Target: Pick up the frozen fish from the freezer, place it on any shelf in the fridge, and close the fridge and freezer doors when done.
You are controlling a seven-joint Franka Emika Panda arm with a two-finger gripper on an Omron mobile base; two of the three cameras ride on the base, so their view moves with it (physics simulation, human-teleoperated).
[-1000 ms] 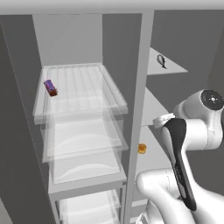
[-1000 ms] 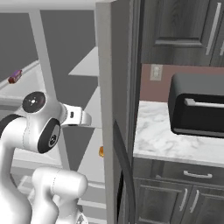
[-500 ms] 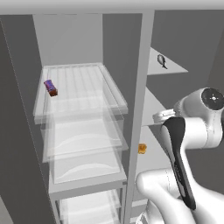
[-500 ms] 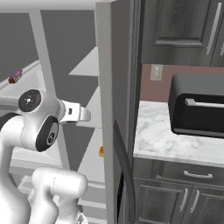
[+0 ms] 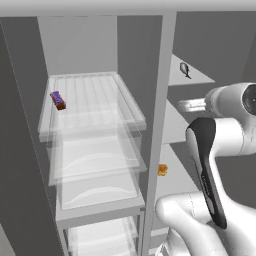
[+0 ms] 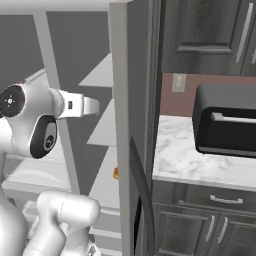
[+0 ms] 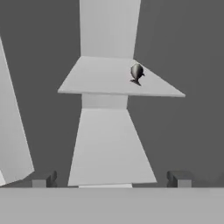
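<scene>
The freezer stands open ahead of the claw, its grey shelves stacked before it. The claw gapes wide, holding nothing. The frozen fish lies on the upper shelf, above and beyond the fingertips (well apart from them).

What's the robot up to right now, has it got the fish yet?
Claw open, empty. Frozen fish lies on upper freezer shelf, ahead of the claw, untouched. Nothing between them.

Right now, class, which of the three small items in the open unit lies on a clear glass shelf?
The purple-and-brown small block, on the top glass shelf. The dark fish and orange lump lie on opaque grey shelves.
</scene>
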